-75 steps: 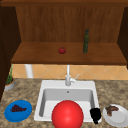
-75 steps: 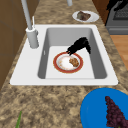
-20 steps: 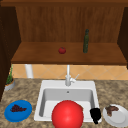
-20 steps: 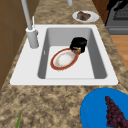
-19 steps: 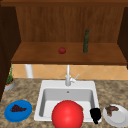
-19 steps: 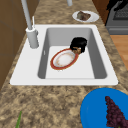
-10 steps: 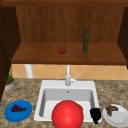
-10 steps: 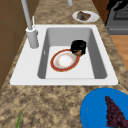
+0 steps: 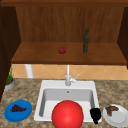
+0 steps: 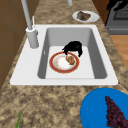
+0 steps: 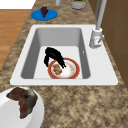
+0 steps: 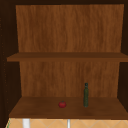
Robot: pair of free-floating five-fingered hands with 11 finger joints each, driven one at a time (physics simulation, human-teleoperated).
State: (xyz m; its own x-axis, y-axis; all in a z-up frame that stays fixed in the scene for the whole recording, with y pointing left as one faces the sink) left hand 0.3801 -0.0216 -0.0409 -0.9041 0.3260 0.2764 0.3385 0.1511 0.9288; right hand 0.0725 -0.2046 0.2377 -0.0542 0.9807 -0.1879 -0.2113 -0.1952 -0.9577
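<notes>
I see my right hand (image 10: 73, 47) at frame centre, fingers curled at the plate (image 10: 58, 68) rim beside the food (image 10: 70, 60); I cannot tell whether it grips.

A home kitchen: a white sink (image 9: 45, 100) with faucet (image 9: 68, 76) in granite counter (image 10: 50, 105) (wooden shelves (image 12: 67, 110) above).

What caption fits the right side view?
Black hand in the sink, fingers down beside a red-rimmed plate holding a brown morsel.

Granite counter (image 9: 30, 90): blue plate (image 9: 18, 110), white plate (image 9: 116, 115). Wooden shelf (image 9: 40, 53): tomato (image 9: 62, 50), green bottle (image 9: 86, 41).
</notes>
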